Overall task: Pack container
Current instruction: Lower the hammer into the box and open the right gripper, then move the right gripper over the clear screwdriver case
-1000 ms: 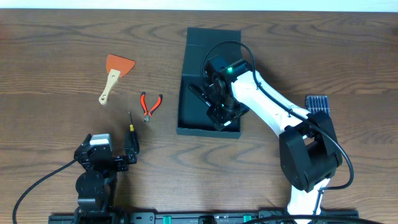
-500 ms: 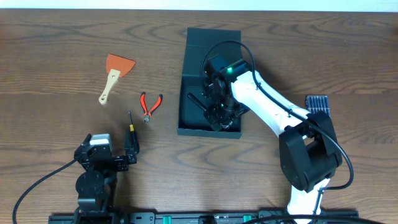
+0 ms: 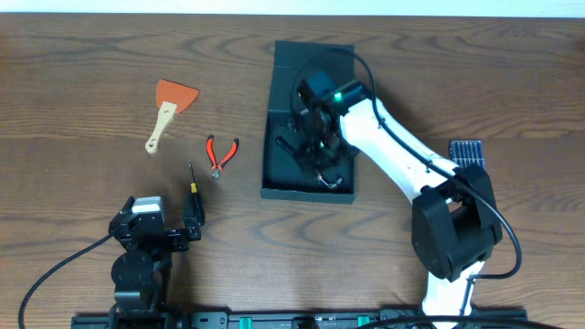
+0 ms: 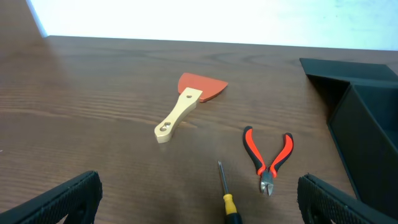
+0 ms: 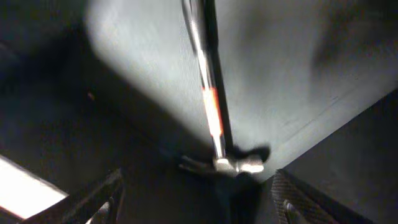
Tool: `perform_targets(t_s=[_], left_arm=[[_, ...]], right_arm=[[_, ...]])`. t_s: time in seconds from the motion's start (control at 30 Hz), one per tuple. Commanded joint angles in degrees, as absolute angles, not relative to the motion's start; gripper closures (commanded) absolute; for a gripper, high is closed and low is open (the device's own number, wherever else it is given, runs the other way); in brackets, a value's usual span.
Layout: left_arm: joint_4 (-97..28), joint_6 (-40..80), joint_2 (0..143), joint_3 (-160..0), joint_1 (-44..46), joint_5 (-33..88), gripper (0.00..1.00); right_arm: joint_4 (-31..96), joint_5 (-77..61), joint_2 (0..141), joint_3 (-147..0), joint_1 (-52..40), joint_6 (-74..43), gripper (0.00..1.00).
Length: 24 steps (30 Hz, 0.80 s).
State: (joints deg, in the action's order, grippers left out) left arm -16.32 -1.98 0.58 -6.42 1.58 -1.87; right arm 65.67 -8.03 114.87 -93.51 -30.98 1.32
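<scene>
Right arm (image 3: 395, 157) shifted farther, container (image 3: 306, 193) lengthwise near-to-far, lid away

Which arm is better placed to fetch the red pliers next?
Left. Its open tool faces the pliers and screwdriver lying just ahead; the right tool is down inside the container, above the hammer.

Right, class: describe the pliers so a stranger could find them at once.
Find the big dark container in the middle of the table; three small tools lie on the wood on the left arm's side of it. The pliers lie nearest the container. Unlike the scraper and the screwdriver, they have two red handles.
</scene>
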Motion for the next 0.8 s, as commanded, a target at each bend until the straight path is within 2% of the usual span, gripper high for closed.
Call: perform_targets(t_s=[0.0, 0.33, 0.57, 0.77], left_arm=[[-17.54, -2.76, 0.23, -5.78, 1.37, -1.91, 0.01], [-17.54, -2.76, 0.23, -5.78, 1.37, -1.91, 0.01], [-17.54, -2.76, 0.23, -5.78, 1.37, -1.91, 0.02], [-17.54, -2.76, 0.23, -5.78, 1.37, -1.91, 0.02]], right_arm=[[67.09, -8.82, 115.11, -101.58, -30.74, -1.93, 0.23], [84.47, 4.03, 115.11, -123.98, -23.2, -10.66, 0.22], [92.47, 6.48, 115.11, -126.45, -11.44, -10.66, 0.18], [94.13, 6.46, 115.11, -126.13, -1.37, -9.13, 0.17]])
